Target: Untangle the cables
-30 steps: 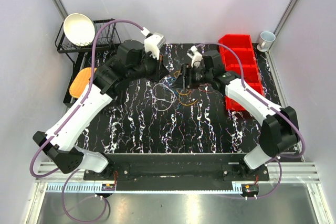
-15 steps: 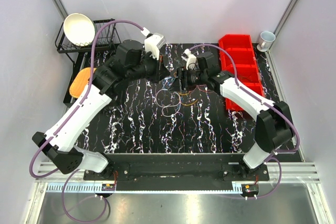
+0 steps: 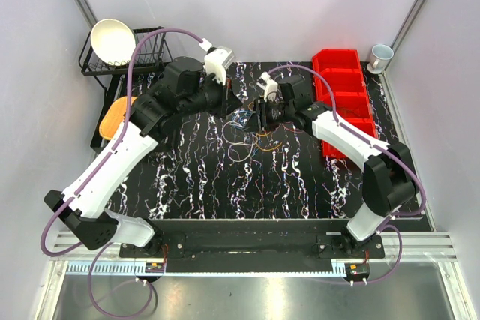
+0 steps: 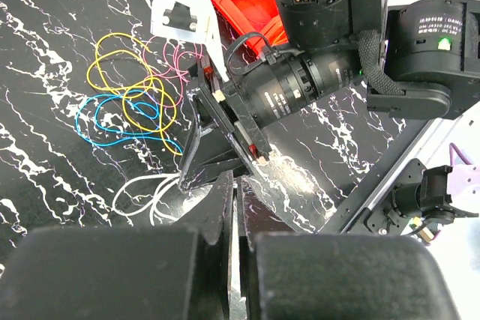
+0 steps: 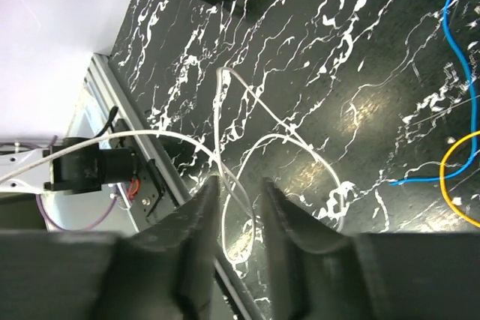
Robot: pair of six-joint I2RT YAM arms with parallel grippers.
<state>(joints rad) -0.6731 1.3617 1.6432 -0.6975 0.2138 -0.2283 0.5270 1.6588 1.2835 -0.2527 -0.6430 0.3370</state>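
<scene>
A white strand of the cables (image 5: 216, 118) threads the right hand's (image 5: 238, 183) narrow gap, ungripped, opposite the pinched-shut left hand (image 4: 232, 185), near the bench's (image 3: 195, 185) far edge.

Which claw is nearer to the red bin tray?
Right. The right claw hangs to the left of the red bin tray, above the mat's middle. The left claw is further left, beyond the right one.

Blue cable (image 5: 448, 28) partly beyond right edge
</scene>
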